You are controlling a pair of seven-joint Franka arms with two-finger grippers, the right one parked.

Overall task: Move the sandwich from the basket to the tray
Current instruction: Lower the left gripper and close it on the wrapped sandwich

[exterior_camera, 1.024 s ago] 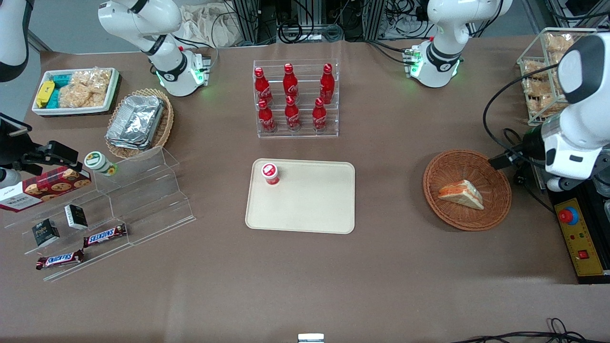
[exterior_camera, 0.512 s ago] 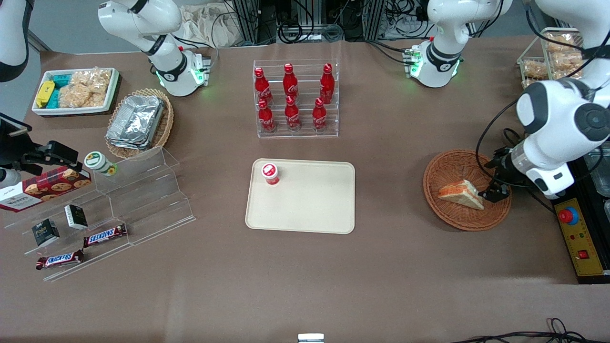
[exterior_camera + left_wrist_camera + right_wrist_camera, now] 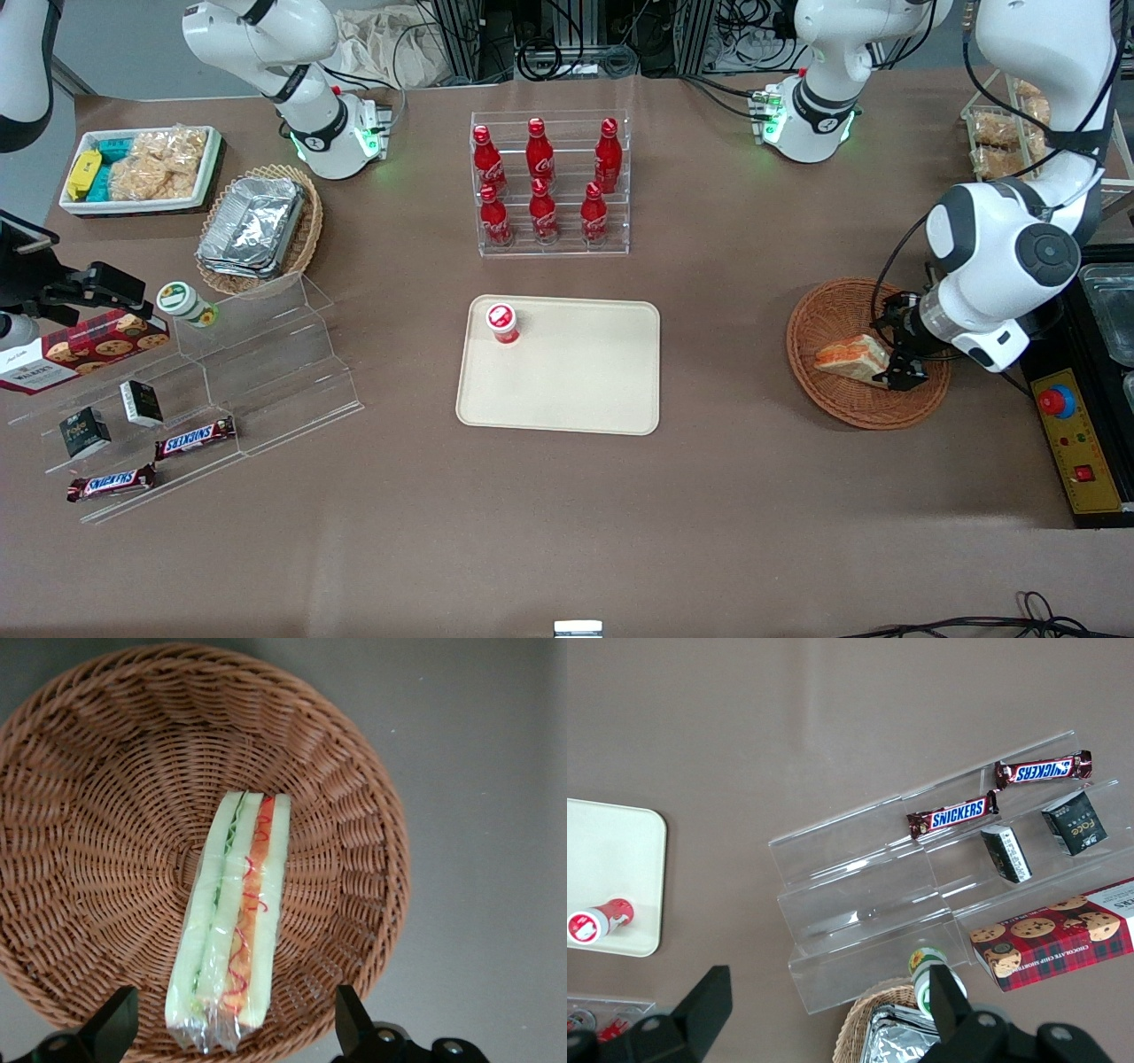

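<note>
The left arm's gripper point(image 3: 897, 363) hangs over the round wicker basket point(image 3: 842, 403), at the part of it toward the working arm's end of the worktop point(image 3: 567, 523), just beside the wide end of the sandwich point(image 3: 852, 359). From the front the fingers are dark and bunched against the weave, and the gap between them is hard to read. The left wrist view settles it: the two black fingertips point(image 3: 111, 1028) stand wide apart, one to either side of the near end of the sandwich point(image 3: 232, 921), holding nothing and clear of the wrap. That view also shows the sandwich as a clear-wrapped wedge standing on edge, its white bread, green and orange-red layers running lengthwise down the sloping inner wall of the basket point(image 3: 97, 806).

The front view shows what lies farther out. The cream tray point(image 3: 576, 381) lies on the worktop well apart from the basket, toward the parked arm's end, with a small red-lidded cup point(image 3: 502, 322) standing in one corner. Farther from the camera than the tray stands a clear rack of red cola bottles point(image 3: 542, 182). The right wrist view catches the tray's corner point(image 3: 620, 850) with the cup point(image 3: 601, 919) seen side-on.
</note>
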